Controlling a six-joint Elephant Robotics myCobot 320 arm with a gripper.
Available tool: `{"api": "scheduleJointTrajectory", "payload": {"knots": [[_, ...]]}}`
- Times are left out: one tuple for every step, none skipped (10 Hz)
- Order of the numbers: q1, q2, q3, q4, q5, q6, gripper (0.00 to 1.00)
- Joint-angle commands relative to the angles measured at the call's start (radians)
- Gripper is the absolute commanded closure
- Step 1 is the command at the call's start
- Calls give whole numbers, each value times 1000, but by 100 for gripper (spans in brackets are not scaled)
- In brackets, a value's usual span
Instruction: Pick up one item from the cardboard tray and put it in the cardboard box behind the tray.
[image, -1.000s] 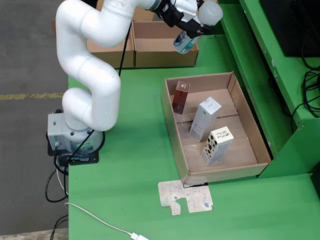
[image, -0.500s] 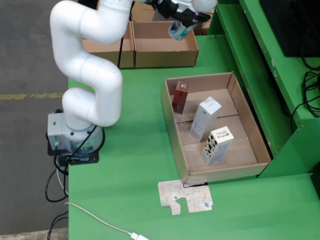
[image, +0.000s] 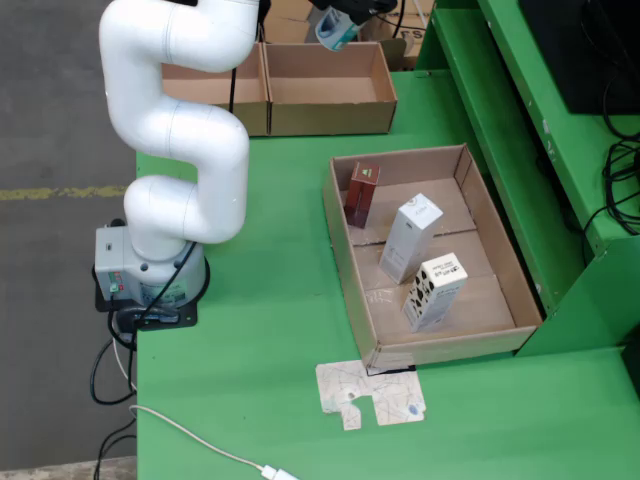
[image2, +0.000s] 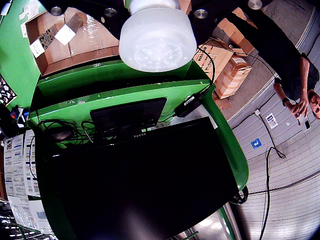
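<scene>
fixed view: arm (image: 175, 120) reaches up to the top edge of frame; gripper (image: 345, 12) is mostly cut off there, closed around a small pale bottle (image: 333, 30) with a bluish band; the bottle hangs tilted, above and near the back rim of the right-hand cardboard box (image: 328, 90); whether it is over the box interior or just past the rim cannot be told from this angle; a second open box (image: 215, 95) sits touching it on the left; cardboard tray (image: 505, 270) on the green counter (image: 270, 330) holds three upright cartons: dark red carton (image: 361, 194), white carton (image: 410, 238), white-and-black patterned carton (image: 434, 291); judgement: pick is done, carry is at or near its end; release into the box is left; box floor looks bare; a flat cardboard scrap (image: 372, 392) lies on the counter in front of the tray.

gripper view: picture appears turned over; the white bottle cap (image2: 156, 35) fills the top centre, seen end-on; dark gripper parts flank it but the fingers are out of frame, so contact is not directly shown here; the target box cannot be identified in this view; a dark monitor (image2: 135, 185) fills the middle; a person (image2: 300, 85) is partly cut at the right edge.
</scene>
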Motion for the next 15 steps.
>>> {"api": "scheduleJointTrajectory", "payload": {"knots": [[158,-32,15,52,-70,74,100],[158,-32,15,52,-70,74,100],[183,-88,15,72,-64,108,100],[183,-88,15,72,-64,108,100],[157,-124,15,98,-57,95,100],[155,-147,15,109,-53,100,100],[155,-147,15,109,-53,100,100],[139,-209,15,178,-59,72,100],[139,-209,15,178,-59,72,100],[142,-293,15,279,-87,34,100],[142,-293,15,279,-87,34,100],[142,-293,15,279,-87,34,100],[151,-350,15,375,-124,-12,100],[151,-350,15,375,-124,-12,100],[151,-350,15,375,-124,-12,100]]}}
